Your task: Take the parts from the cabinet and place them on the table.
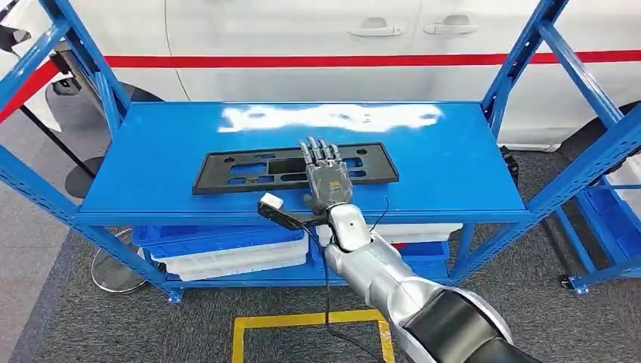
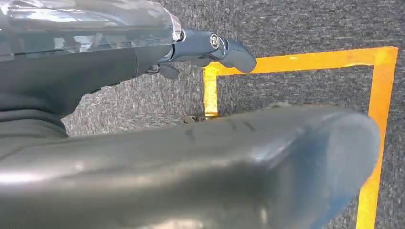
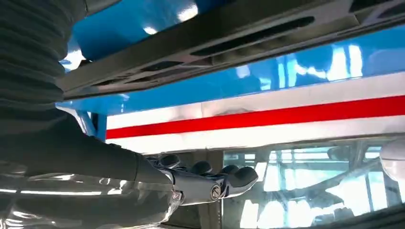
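A long flat black plastic part with cut-outs lies across the top shelf of the blue cabinet. My right hand reaches over the part's right half with its fingers stretched out flat, holding nothing. In the right wrist view the same part passes close by the straight dark fingers; I cannot tell whether they touch it. My left hand hangs over the grey carpet with its fingers apart and nothing in it.
Blue uprights frame the shelf at both ends. Blue and white bins sit on the lower shelf. A white car with a red stripe stands behind. Yellow tape marks the floor, and another blue rack stands at right.
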Tool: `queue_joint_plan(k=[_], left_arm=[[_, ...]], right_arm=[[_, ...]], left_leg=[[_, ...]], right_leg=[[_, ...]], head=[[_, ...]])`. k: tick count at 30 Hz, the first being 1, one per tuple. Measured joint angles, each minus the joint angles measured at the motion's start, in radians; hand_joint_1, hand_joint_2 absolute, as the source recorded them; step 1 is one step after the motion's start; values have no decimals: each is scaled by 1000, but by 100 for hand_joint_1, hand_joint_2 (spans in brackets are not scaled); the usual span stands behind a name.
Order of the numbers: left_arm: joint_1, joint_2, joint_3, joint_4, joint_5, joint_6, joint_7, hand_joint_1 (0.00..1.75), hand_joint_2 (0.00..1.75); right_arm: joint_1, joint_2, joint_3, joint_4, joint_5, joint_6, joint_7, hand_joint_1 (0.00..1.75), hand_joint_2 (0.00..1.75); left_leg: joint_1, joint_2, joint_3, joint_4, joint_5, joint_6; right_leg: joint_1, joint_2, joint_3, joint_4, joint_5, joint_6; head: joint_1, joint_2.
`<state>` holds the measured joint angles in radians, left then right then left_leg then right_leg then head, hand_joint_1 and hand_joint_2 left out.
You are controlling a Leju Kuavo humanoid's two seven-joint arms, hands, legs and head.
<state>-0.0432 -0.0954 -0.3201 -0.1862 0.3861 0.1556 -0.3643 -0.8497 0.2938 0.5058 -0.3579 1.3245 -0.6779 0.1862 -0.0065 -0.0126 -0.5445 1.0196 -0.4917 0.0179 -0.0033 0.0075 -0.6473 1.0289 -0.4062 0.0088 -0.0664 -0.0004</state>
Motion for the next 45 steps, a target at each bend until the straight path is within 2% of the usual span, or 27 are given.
queue_joint_plan(k=[11, 13, 14, 15, 17, 26, 33, 39, 45], left_arm=[[0, 0, 0, 0, 0, -14, 4, 0, 0], [0, 0, -1, 0, 0, -14, 6, 0, 0], [0, -1, -1, 0, -1, -14, 8, 0, 0], [0, -1, -2, 0, -1, -14, 9, 0, 0], [0, -2, -2, 0, 0, -14, 12, 0, 0], [1, -3, -2, 0, 15, -7, 17, 0, 0], [2, -30, 5, 0, 43, 100, 34, 0, 0], [3, -47, 16, 0, 56, 132, 51, 0, 0], [3, -55, 28, 0, 71, 165, 59, 0, 0]], right_arm=[[1, -2, 0, 28, -3, 13, -8, 0, 175], [1, -2, -1, 32, -6, 11, -9, 35, 175], [2, -3, -2, 34, -8, 11, -9, 150, 175], [2, -3, -2, 37, -10, 11, -9, 154, 175], [2, -5, -2, 41, -10, 14, -9, 175, 175], [10, -6, -2, 55, -4, 32, -19, 175, 175], [15, -4, -1, 59, 13, 64, -26, 175, 175], [28, 5, -1, 68, 29, 80, -31, 175, 175], [38, 25, -1, 68, 22, 54, -74, 175, 175]], left_leg=[[0, 0, 0, 0, 0, 0], [0, 0, 0, 0, 0, 0], [0, 0, 0, 0, 0, 0], [0, 0, 0, 0, 0, 0], [0, 0, 0, 0, 0, 0], [0, 0, 0, 0, 0, 0], [0, -1, 1, 0, 0, 0], [0, 0, 2, 0, 0, 0], [0, 0, 2, 0, 0, 0]], right_leg=[[0, 0, 0, 0, 0, 0], [0, 0, 0, 0, 0, 0], [0, 0, 0, 0, 0, 0], [0, 0, 0, 0, 0, 0], [0, 0, 0, 0, 0, 0], [0, 0, 0, 0, 0, 0], [0, -1, 2, 0, 0, 0], [0, 0, 2, 0, 0, 0], [0, 0, 2, 0, 0, 0]], head=[[0, 0], [0, 0], [0, 0], [0, 0], [0, 0], [0, 0], [0, 0], [0, 0], [0, 0]])
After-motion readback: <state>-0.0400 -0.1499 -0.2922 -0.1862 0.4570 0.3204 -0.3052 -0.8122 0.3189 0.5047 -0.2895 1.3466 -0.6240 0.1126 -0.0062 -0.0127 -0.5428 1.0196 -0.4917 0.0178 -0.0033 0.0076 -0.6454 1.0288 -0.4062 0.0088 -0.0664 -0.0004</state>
